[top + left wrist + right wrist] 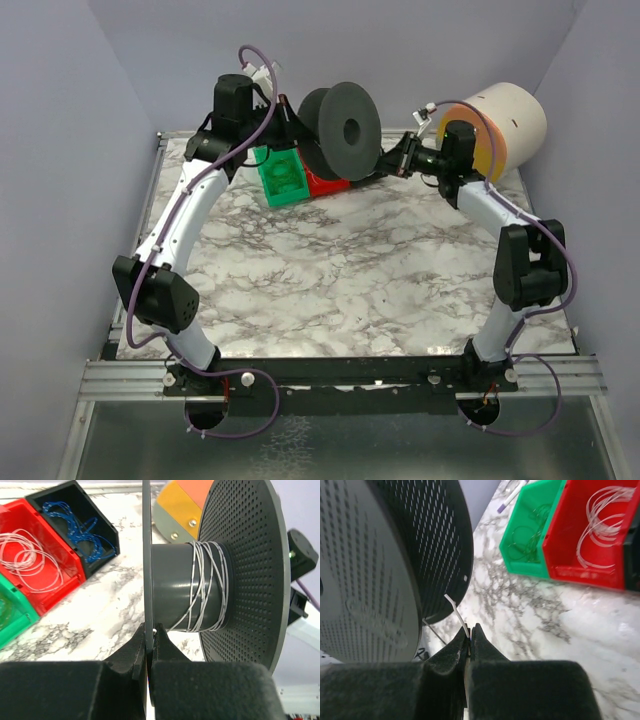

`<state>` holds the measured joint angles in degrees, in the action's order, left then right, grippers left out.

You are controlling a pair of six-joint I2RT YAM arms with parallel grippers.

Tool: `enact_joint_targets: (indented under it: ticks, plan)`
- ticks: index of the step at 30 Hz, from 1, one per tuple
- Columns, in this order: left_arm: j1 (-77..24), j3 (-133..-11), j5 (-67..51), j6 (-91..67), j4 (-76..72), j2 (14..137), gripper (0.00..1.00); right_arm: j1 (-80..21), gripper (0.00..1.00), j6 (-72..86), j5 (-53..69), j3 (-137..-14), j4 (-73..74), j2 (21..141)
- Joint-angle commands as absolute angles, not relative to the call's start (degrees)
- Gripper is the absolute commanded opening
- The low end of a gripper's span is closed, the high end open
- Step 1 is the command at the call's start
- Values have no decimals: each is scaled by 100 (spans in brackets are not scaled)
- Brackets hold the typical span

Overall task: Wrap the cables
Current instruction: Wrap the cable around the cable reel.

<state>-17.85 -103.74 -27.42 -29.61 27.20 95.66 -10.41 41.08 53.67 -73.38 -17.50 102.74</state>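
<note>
The white cable (207, 587) is wound in several crossing turns round the core (172, 590) of the dark spool (345, 128), bunched toward the perforated disc on the side of the right arm. The spool is held on its side in the air above the table (350, 290), its axis level and running from one arm toward the other. The cable's loose end (456, 611) leaves the spool and slants down into the right gripper (469, 639), whose jaws are clenched on it right at the tips.

The left gripper (149, 647) is pinched tight on the rim of the thin flange (146, 555) at the other end of the spool, one finger on each face.

Below the spool, on the left arm's side, three bins sit in a row, touching. The black bin (102, 562) holds a loose tangle of blue cable (80, 527). The red bin (57, 594), in the middle, holds whitish coils (30, 562). The green bin (520, 567) holds a green cable (527, 547), loosely looped.
</note>
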Motion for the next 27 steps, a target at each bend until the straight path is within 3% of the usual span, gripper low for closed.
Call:
enact_joint_targets:
  ticks: [1, 14, 27]
  plan:
    - [-1767, -10261, -3651, -2856, 2210, 9207, 0, -915, 0, 3260, 5527, -7676, -1466, 10290]
    - [-1818, -9767, -4192, -2541, 2330, 9185, 0, -905, 1, -155, 6341, -8015, -233, 9892]
    - [-2059, -9331, -4101, -1324, 3150, 9095, 0, -668, 0, -1238, 6243, -8528, 1309, 9874]
